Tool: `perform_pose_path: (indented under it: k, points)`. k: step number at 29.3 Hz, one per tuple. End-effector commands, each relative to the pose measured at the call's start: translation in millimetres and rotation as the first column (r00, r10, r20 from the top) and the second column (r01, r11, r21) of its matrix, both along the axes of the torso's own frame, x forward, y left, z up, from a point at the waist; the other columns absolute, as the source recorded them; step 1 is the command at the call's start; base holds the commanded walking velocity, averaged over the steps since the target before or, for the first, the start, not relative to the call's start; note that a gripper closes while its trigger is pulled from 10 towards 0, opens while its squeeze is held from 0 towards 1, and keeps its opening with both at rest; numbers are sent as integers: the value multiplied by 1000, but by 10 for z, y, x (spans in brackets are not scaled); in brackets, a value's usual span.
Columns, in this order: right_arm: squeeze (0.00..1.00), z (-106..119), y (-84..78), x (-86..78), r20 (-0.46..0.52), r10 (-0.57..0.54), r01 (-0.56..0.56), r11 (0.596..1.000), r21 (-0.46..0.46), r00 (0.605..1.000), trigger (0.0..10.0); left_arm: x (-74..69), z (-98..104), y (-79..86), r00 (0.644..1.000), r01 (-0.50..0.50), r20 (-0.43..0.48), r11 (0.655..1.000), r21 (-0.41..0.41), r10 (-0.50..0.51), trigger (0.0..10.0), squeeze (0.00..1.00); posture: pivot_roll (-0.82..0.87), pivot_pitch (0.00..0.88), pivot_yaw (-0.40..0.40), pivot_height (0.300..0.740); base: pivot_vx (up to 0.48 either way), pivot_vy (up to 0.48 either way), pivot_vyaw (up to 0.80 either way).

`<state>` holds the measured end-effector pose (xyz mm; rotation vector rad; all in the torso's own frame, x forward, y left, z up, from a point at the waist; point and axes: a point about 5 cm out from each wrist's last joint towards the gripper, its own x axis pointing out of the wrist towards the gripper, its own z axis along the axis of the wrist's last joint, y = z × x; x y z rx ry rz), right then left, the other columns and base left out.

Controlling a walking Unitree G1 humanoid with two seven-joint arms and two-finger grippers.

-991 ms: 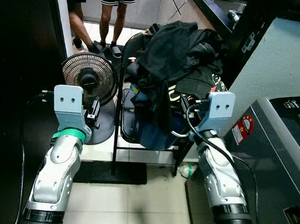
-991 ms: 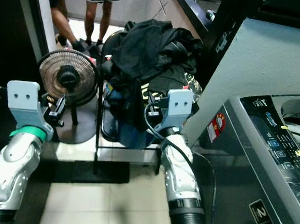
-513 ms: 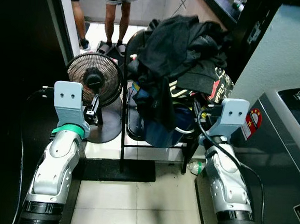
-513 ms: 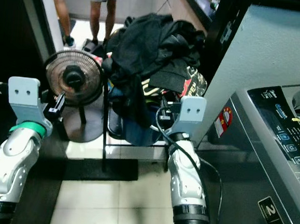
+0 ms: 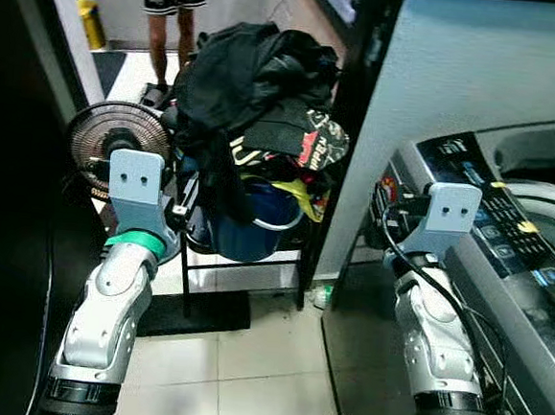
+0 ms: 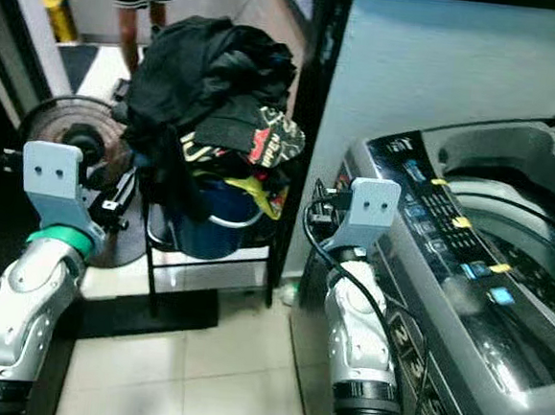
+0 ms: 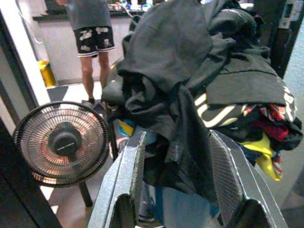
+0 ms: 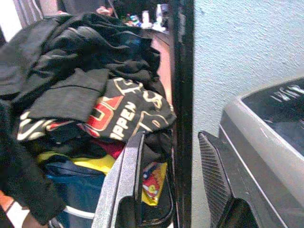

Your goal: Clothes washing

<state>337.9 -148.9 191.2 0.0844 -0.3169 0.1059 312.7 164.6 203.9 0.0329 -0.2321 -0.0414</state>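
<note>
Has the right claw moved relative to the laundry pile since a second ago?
Yes. The right claw was in front of the laundry pile; now it is before the washing machine, right of the pile.

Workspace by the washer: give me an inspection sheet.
Surface: pale tiled floor.
Job's things: dark clothes pile heaped over a blue bucket on a black stand; washing machine, lid open.
Clutter: small fan beside the stand.
Grippers: left gripper open, facing the pile; right gripper open, empty.
Cables: black cable along the right arm.
Surroundings: a person's legs beyond.
</note>
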Motion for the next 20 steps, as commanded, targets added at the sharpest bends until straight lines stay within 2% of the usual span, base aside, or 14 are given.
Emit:
perform_pose_path:
  k: [1,6,8,10,18,20]
  points:
    - [0,-9,40,20,-14,17,-17,1000,7,1000,10000,0,-11,22,1000,-15,1,1000,3,15,10000,0,51,0,20,740,0,0,0]
    - [0,7,60,24,-8,38,-38,999,10,999,10000,-21,-25,21,1000,-22,2,1000,4,22,10000,0,48,0,15,740,0,0,0]
    - [0,18,86,28,-4,65,-65,998,9,998,10000,-27,-36,25,1000,-27,-1,1000,5,27,10000,0,46,0,17,740,352,0,0]
    - [0,53,177,31,5,141,-141,990,9,990,10000,-33,-73,35,999,-47,-17,999,-3,47,10000,0,45,0,19,740,382,0,0]
    - [0,72,215,30,7,167,-167,986,-17,986,10000,-8,-58,36,999,-53,-11,999,-10,53,10000,0,47,0,2,740,387,0,0]
    - [0,91,219,32,11,174,-173,985,-27,985,10000,2,-46,35,999,-54,-7,998,-12,54,10000,0,47,0,2,740,401,0,800]
